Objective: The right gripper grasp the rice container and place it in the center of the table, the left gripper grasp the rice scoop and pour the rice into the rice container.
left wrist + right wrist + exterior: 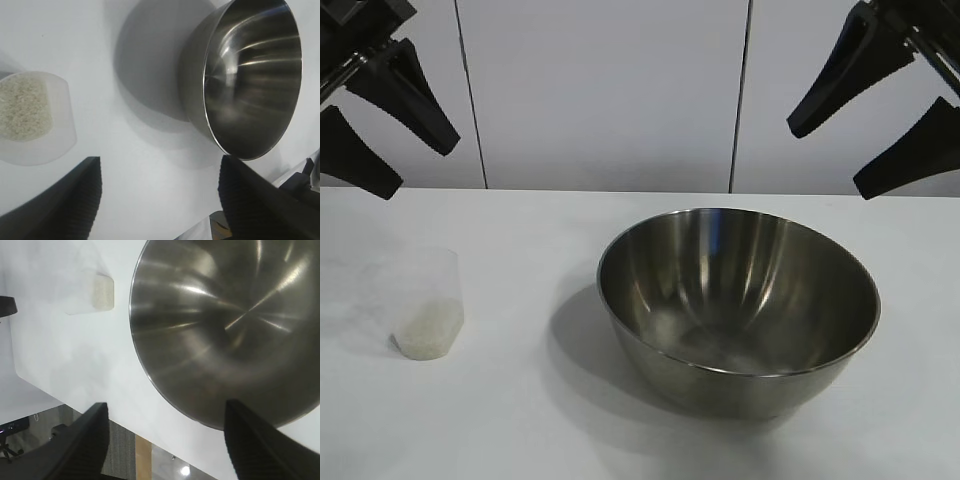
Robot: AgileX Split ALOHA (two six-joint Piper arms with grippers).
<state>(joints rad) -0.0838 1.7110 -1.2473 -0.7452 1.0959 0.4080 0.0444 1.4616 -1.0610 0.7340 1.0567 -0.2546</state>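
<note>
Exterior view puts the large round stainless-steel rice container on the white tabletop, below and a little inward of the right hand, which hangs high above with its two black fingers spread and nothing between them. That hand is plainly the nearer one to the bowl; its likely first move is down onto the rim. The bowl looks empty. The small clear plastic rice scoop stands upright well to the bowl's left, beneath the open, empty left hand, with white rice filling its bottom.
</note>
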